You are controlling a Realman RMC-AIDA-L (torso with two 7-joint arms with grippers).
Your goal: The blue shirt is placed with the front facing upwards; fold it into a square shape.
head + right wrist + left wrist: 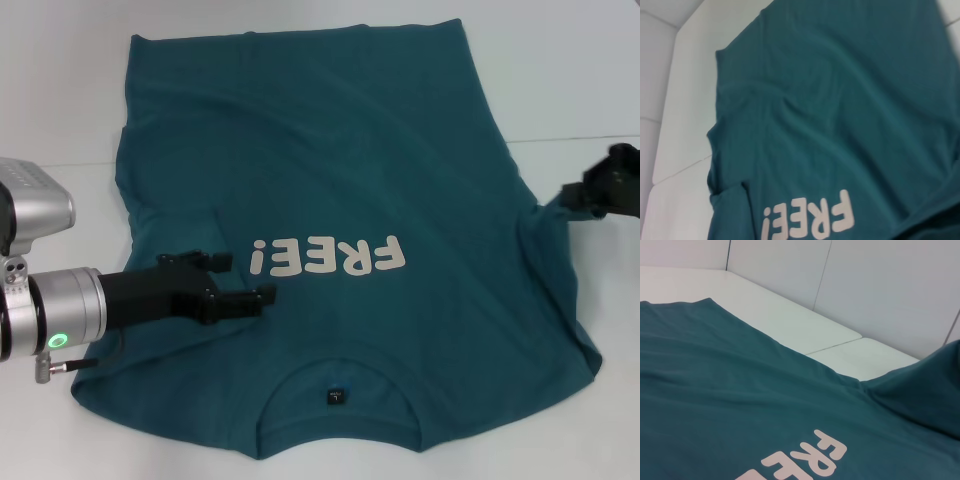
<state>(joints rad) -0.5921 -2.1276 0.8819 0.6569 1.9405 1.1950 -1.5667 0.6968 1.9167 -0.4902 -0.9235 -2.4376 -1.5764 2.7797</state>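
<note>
Left gripper (240,285) sits low over the chest of the blue shirt (340,190), fingers parted and clamping nothing, just beside the lettering. Right gripper (590,195) is at the shirt's right sleeve edge — it is clenched on the cloth. One shirt lies front up on the white table (560,70), long axis running away from the robot, collar nearest, hem farthest. One "FREE!" print (330,257) crosses the chest — one small dark neck label (336,397) sits inside the collar.
</note>
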